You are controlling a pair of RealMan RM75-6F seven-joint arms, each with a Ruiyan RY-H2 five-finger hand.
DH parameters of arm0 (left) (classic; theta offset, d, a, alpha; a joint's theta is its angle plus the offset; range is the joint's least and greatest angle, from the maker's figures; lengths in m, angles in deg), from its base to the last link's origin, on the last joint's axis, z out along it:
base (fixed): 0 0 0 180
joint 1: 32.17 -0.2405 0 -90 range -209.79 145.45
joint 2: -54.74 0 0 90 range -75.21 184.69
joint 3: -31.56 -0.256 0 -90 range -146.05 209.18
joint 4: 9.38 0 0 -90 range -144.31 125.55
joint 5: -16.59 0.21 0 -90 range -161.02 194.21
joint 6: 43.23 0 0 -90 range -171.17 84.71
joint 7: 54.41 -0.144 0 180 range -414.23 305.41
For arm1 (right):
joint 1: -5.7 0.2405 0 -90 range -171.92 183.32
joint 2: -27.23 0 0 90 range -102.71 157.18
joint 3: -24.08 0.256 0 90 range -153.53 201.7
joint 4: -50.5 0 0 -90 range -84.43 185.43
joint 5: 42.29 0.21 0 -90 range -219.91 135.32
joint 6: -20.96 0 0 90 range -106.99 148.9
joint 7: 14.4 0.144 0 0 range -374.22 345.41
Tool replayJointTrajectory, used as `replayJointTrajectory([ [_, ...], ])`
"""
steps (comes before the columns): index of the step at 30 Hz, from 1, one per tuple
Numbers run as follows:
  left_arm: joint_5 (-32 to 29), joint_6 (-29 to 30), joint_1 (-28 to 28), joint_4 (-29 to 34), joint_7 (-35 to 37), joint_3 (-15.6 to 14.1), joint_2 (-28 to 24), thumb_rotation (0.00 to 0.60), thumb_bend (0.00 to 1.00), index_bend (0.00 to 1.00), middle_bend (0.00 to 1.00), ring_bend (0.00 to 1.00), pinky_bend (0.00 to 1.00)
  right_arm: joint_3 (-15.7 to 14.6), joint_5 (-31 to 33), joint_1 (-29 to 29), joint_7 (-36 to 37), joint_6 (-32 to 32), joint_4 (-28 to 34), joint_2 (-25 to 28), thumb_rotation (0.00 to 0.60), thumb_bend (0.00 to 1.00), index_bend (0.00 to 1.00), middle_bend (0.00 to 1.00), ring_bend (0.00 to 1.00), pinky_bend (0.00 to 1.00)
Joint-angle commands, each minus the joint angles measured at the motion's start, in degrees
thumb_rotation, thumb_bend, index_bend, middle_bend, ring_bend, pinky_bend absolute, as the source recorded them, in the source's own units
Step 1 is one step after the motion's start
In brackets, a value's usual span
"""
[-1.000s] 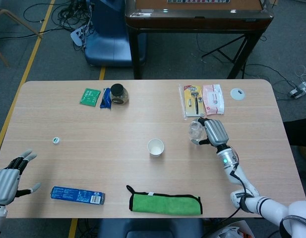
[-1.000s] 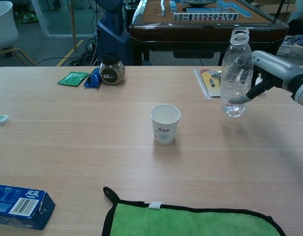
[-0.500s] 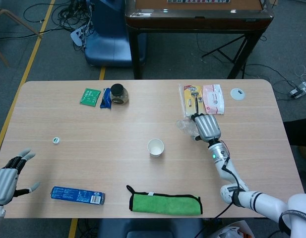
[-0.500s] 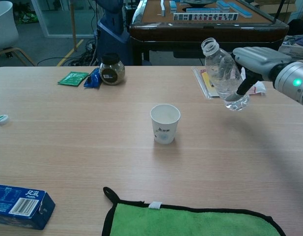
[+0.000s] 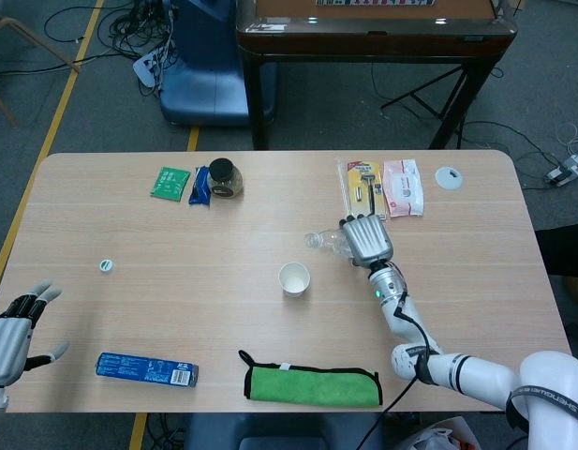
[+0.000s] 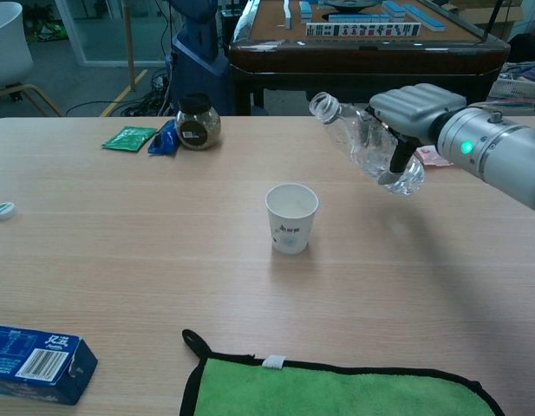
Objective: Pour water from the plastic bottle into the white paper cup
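Since a second ago the right hand has swung the plastic bottle from upright near the table's right side to steeply tilted and closer to the white paper cup, while the left hand has barely shifted. Taking the cup as landmark: nearest the robot, in front of the cup, lies a green cloth with black edging and a small white tag, and to the cup's front left a blue box with white characters and a barcode, too small to read. The left hand sits beyond that box at the table's front left edge, fingers spread and holding nothing. The cup stands upright at mid-table, mouth open, a faint printed mark on its side that cannot be read. Right of the cup and raised above the table, the right hand's fingers wrap the clear bottle's lower body; its long axis runs from the base at right, lower, to the uncapped neck at left, higher, the mouth pointing toward the cup but not yet over it. Far left of the cup rests a small cap. Behind the cup, a dark-lidded jar, a green packet, and a blue packet; behind right, a carded razor pack, writing illegible
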Motion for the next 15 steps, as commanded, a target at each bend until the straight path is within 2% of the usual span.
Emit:
replayJointTrajectory([
  [1,-0.02,-0.1,0.03,0.01,-0.11,-0.03,0.02,0.6,0.11,0.22,0.16,0.23,0.56,-0.93,1.8,1.55,-4.4,1.26,0.75,-0.61,0.6,0.23,0.62,0.63,0.52,0.54],
  [15,-0.2,-0.55,0.1,0.1,-0.2,-0.14,0.13,0.6,0.11,0.23,0.16,0.23,0.56,-2.91,7.97,4.2,-15.84,4.26,3.14,-1.12,0.6,0.24,0.62,0.63,0.52,0.54],
])
